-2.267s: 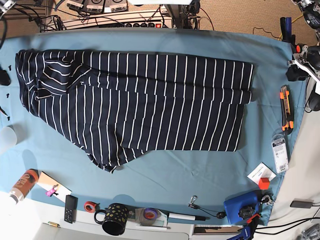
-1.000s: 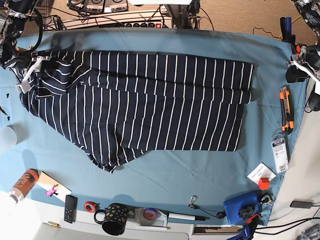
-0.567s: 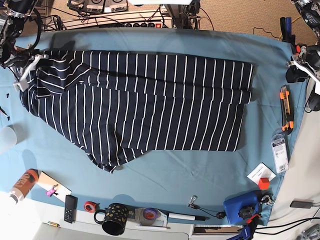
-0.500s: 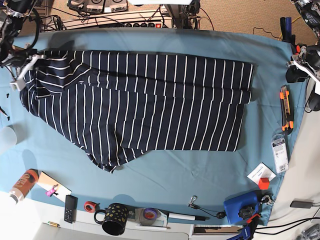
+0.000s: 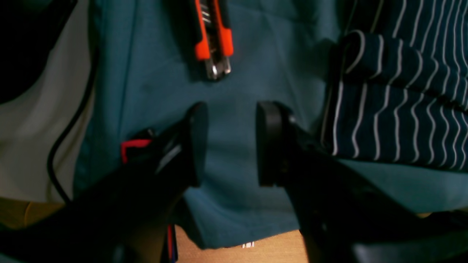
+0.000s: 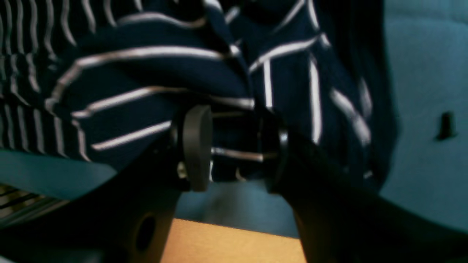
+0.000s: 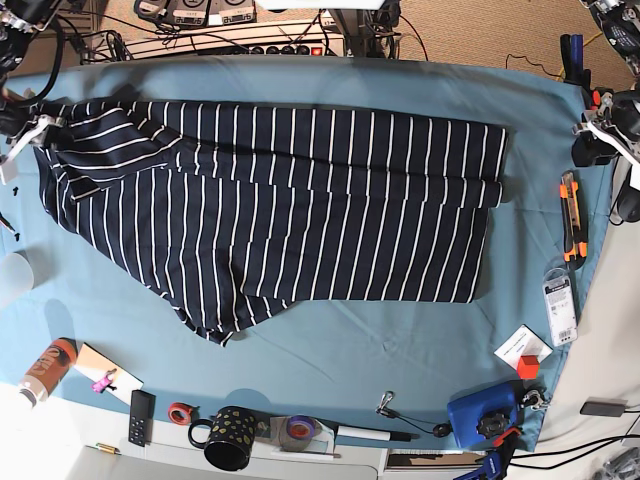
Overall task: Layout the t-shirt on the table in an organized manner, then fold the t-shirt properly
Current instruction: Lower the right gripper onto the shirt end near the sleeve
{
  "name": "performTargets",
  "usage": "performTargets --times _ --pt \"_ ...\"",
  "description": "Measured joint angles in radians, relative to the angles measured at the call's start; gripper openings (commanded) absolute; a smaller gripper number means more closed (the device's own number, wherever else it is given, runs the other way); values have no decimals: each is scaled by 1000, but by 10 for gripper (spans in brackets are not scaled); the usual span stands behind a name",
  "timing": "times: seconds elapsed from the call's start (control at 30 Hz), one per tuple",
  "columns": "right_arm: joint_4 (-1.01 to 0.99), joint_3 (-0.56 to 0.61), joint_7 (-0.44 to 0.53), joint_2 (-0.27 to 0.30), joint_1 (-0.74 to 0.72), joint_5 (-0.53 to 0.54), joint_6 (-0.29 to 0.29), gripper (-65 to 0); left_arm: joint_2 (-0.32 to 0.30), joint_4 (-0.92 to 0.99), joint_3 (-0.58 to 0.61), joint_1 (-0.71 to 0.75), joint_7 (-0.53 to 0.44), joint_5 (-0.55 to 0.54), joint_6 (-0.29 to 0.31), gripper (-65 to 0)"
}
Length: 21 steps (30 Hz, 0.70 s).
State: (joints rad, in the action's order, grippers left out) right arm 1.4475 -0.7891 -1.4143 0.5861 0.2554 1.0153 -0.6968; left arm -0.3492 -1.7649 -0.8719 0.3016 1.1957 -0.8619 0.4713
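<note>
T-shirt [image 7: 270,205] lies spread across teal tabletop [image 7: 400,350], bunched at 9 o'clock end; your right gripper [image 6: 234,146] sits at that bunched edge, jaws parted with striped fabric between, grip unclear; your left gripper [image 5: 228,142] hangs over bare cloth at 3 o'clock, jaws apart, empty; orange utility knife [image 5: 214,36] just beyond.
</note>
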Motion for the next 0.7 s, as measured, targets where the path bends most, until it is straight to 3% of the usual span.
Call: performTargets --times 0.17,0.23,0.33,0.43,0.57,0.63,0.7 --pt "1 -79 2 144 -10 132 -1 -423 0 0 0 0 0 0 0 -420" --pt "1 -111 -1 172 -61 58 -1 -423 0 0 0 0 -1 0 0 -420" --pt "1 -79 99 172 -159 -31 -1 -423 -2 0 15 0 -22 -5 0 -420" --pt "-15 56 146 176 -253 -139 -1 -423 -3 0 98 -9 -22 -14 35 -420" --pt "-130 327 330 167 -357 -271 11 -423 0 1 257 -48 -77 37 43 -420" --pt "-205 438 362 148 -439 -375 25 -423 0 1 320 -72 -93 113 7 -420" --pt "-282 528 381 122 -525 -414 40 -423 -3 3 367 -97 -100 152 -14 -420"
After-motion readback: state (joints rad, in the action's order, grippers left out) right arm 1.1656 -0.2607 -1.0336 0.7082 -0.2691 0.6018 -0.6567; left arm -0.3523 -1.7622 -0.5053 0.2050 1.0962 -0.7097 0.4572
